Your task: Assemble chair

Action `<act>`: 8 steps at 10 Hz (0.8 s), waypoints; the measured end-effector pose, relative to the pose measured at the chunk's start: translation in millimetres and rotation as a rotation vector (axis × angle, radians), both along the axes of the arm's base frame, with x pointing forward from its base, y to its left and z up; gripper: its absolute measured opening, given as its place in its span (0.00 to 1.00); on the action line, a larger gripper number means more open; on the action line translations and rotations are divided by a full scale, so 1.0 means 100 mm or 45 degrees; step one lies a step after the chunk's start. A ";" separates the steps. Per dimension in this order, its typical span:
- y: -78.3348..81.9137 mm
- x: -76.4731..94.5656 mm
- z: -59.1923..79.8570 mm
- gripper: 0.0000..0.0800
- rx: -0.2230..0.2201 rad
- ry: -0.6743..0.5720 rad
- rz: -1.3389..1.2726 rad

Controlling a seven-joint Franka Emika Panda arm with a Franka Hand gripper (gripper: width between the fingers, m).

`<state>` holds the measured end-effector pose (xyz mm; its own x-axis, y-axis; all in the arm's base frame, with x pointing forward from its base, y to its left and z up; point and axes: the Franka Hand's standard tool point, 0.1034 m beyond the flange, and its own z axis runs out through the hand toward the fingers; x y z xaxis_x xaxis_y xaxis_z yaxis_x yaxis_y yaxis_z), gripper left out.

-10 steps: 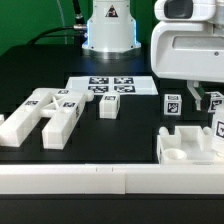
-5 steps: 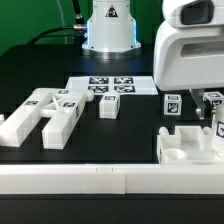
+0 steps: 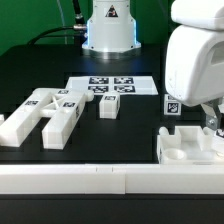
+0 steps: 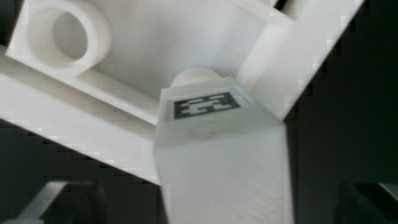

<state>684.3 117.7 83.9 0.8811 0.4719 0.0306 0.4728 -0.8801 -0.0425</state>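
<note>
The chair lies in loose white pieces. In the wrist view a tagged white post (image 4: 214, 150) stands between the jaws of my open gripper (image 4: 205, 208), with dark gaps on both sides. Beside the post is the seat block (image 4: 107, 70) with a round hole. In the exterior view my gripper (image 3: 206, 118) hangs low at the right, over the seat block (image 3: 185, 148), and hides most of the post. A tagged cube (image 3: 172, 105) stands just beside the gripper. Long bars (image 3: 45, 112) and a small cube (image 3: 109, 105) lie toward the exterior view's left.
The marker board (image 3: 112, 86) lies flat at the back centre, in front of the arm's base (image 3: 108, 30). A white rail (image 3: 100, 180) runs along the table's front edge.
My gripper has turned almost in place, covering the tagged post. The jaws stay open. The loose pieces have not moved.
</note>
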 end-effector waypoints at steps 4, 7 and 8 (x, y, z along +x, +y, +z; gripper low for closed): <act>-0.01 -0.02 -0.04 0.80 -0.001 -0.001 0.080; -0.02 -0.02 -0.04 0.36 -0.001 0.001 0.078; -0.02 -0.02 -0.04 0.36 0.000 0.002 0.067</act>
<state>682.0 115.8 79.5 0.8553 0.5173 0.0295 0.5182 -0.8542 -0.0430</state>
